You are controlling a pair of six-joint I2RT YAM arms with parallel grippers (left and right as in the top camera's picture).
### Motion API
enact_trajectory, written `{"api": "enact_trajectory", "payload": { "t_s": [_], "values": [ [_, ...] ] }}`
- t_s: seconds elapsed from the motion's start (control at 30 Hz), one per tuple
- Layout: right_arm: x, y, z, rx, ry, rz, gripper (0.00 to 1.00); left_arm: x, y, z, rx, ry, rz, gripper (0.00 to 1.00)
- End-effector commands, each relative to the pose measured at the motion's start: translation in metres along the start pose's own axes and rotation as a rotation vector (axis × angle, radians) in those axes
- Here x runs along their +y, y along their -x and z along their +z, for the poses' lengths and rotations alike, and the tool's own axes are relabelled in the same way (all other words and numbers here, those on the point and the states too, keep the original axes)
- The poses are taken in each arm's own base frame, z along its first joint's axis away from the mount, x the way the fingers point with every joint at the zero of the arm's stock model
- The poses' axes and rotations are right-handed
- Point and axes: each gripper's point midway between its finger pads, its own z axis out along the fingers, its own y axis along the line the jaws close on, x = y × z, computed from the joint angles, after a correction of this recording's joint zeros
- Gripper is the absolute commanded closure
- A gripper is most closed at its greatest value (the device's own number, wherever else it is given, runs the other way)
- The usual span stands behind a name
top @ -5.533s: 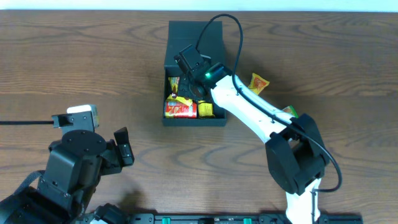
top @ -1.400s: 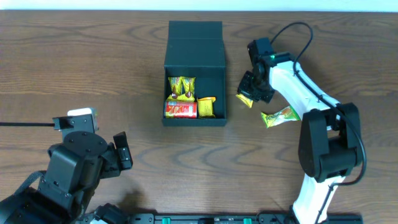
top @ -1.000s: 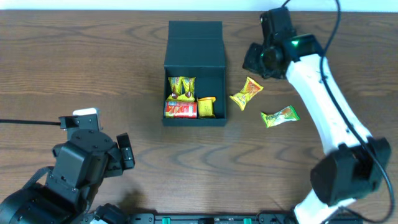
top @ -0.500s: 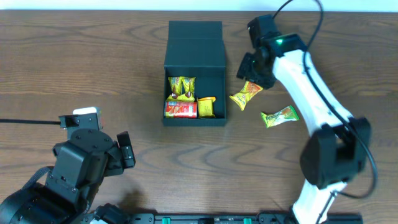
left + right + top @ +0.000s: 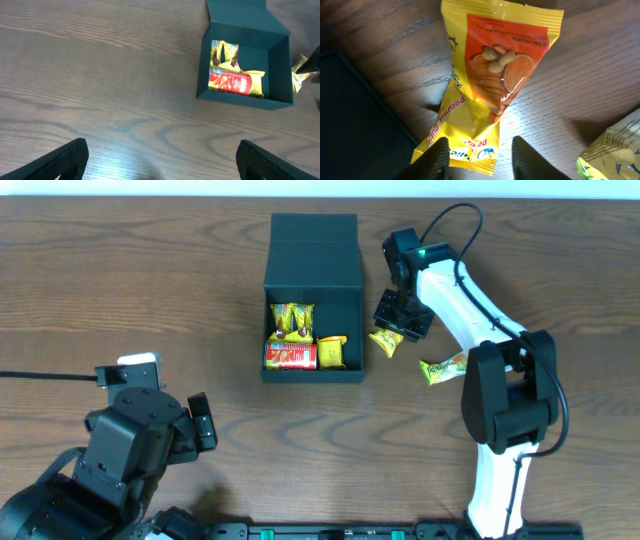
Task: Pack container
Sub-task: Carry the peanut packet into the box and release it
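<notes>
Right hand (image 5: 480, 159) lowered over peanut packet (image 5: 496, 75), fingers apart.

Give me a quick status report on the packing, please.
Left gripper open, idle. Right gripper open, straddling the yellow peanut packet beside the container. Container open, snacks inside. Green packet loose on the table, nothing blocking.

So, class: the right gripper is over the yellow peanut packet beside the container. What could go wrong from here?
1. The right gripper is open over only the lower end of the yellow peanut packet. A pinch there may slip, or leave the packet dangling to snag the container rim.
2. One finger overlaps the packet's edge on the container side, so closing could crumple or shove the packet.
3. The green packet lies close and might get nudged.
</notes>
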Motion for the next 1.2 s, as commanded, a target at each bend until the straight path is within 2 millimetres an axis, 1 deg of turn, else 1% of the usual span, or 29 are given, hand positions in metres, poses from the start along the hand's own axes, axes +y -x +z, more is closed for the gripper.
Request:
{"api": "enact_trajectory", "payload": {
  "t_s": [0.0,0.03,0.17,0.23,0.37,0.4,0.47,0.6,0.77,0.83,0.87,0.97,1.0,1.07,1.17],
  "values": [
    [-0.002,-0.003,0.007,0.015,-0.016,0.012,0.61,0.002,-0.002,0.0,0.004,0.007,-0.014,0.04],
    [-0.001,-0.002,0.007,0.012,-0.015,0.012,0.62,0.002,-0.002,0.0,0.005,0.007,-0.014,0.05],
    [-0.002,-0.002,0.008,0.01,-0.017,0.012,0.62,0.002,-0.002,0.0,0.005,0.007,-0.013,0.04],
    [-0.002,-0.002,0.01,0.014,-0.02,0.012,0.68,0.002,-0.002,0.0,0.004,0.007,-0.014,0.05],
    [-0.003,-0.004,0.016,0.027,-0.03,0.012,0.69,0.002,-0.002,0.0,0.004,0.007,-0.014,0.05],
    [-0.003,-0.005,0.017,0.032,-0.029,0.013,0.71,0.002,-0.002,0.0,0.004,0.007,-0.014,0.05],
    [-0.002,-0.004,0.018,0.029,-0.026,0.013,0.79,0.002,-0.002,0.0,0.004,0.007,-0.014,0.05],
    [-0.002,-0.001,0.018,0.02,-0.019,0.016,0.98,0.002,-0.002,0.0,0.004,0.007,-0.014,0.05],
    [0.0,0.002,0.018,0.01,-0.01,0.016,0.98,0.002,-0.002,0.0,0.004,0.007,-0.014,0.05],
    [0.003,0.005,0.014,0.0,0.0,-0.024,0.99,0.002,-0.002,0.0,0.004,0.007,-0.014,0.05],
    [0.005,0.007,0.009,-0.007,0.005,-0.045,0.99,0.002,-0.002,0.0,0.004,0.007,-0.013,0.05],
    [0.016,0.018,-0.025,-0.06,0.047,-0.105,0.99,0.002,-0.001,0.0,0.0,0.008,-0.015,0.05],
    [0.02,0.022,-0.039,-0.084,0.066,-0.119,0.99,0.002,0.0,0.0,-0.001,0.008,-0.015,0.05],
    [0.029,0.029,-0.076,-0.147,0.113,-0.161,0.98,0.002,0.0,0.0,-0.003,0.007,-0.016,0.05],
    [0.041,0.03,-0.127,-0.256,0.167,-0.229,0.98,0.002,0.0,0.0,-0.003,0.007,-0.016,0.05]
  ]
}}
